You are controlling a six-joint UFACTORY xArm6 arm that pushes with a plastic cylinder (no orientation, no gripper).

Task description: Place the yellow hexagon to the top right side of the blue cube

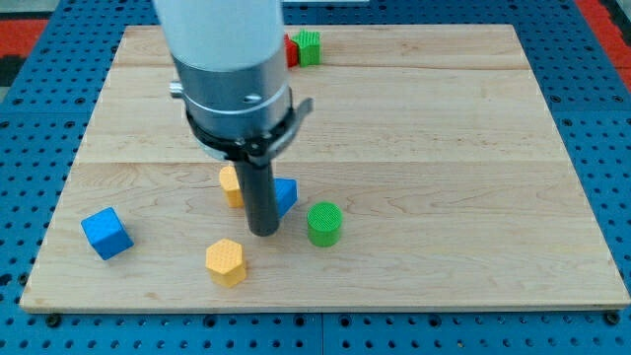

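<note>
The yellow hexagon (226, 261) lies near the board's bottom edge, left of centre. The blue cube (106, 233) sits at the view's lower left, left of and slightly above the hexagon. My tip (263, 233) rests on the board just right of and above the hexagon, a short gap apart. It stands directly in front of another blue block (285, 194), partly hiding it. A second yellow block (230, 184) sits behind the rod on its left, partly hidden.
A green cylinder (323, 223) stands just right of my tip. A green block (309, 47) and a red block (292, 51), partly hidden by the arm, sit at the board's top edge. The wooden board (444, 148) lies on a blue pegboard.
</note>
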